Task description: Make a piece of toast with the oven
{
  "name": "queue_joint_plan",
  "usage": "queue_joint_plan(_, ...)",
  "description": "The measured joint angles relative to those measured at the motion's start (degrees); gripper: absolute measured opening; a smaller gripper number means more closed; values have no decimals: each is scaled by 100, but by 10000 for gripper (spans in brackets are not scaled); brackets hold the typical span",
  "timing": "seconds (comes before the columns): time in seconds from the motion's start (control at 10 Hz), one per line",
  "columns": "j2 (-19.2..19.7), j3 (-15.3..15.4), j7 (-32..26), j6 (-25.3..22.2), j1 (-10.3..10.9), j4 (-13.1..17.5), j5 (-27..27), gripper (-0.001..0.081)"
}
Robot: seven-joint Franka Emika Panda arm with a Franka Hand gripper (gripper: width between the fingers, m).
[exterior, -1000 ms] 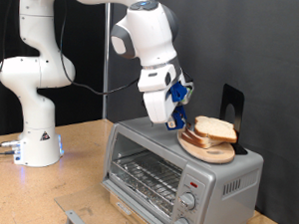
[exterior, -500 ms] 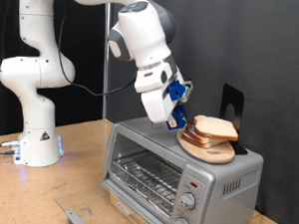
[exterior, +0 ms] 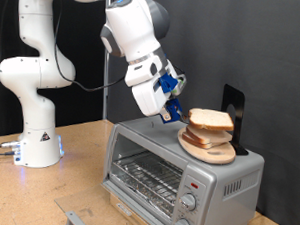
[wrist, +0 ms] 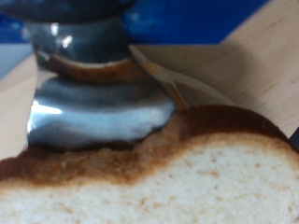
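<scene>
Wooden counter point(exterior: 83, 165) carries the oven point(exterior: 182, 176); the end effector point(exterior: 178, 112) pinches the piece of toast point(exterior: 210, 120), raised off the round board point(exterior: 208, 149).

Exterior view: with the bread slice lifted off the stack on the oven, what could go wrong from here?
1. The gripper seems to pinch the piece of toast only at one edge, so it may sag or slip.
2. The oven door looks open, jutting out in front.
3. The wooden board sits near the oven's edge.
</scene>
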Motion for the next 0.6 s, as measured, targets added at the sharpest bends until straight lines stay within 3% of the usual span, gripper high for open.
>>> queue_joint_plan(0.3,-132,-60,-229,-79,2,-106,175,393)
queue_joint_plan(0.6,-535,-484,-1123,-846,-19,-400,441,393)
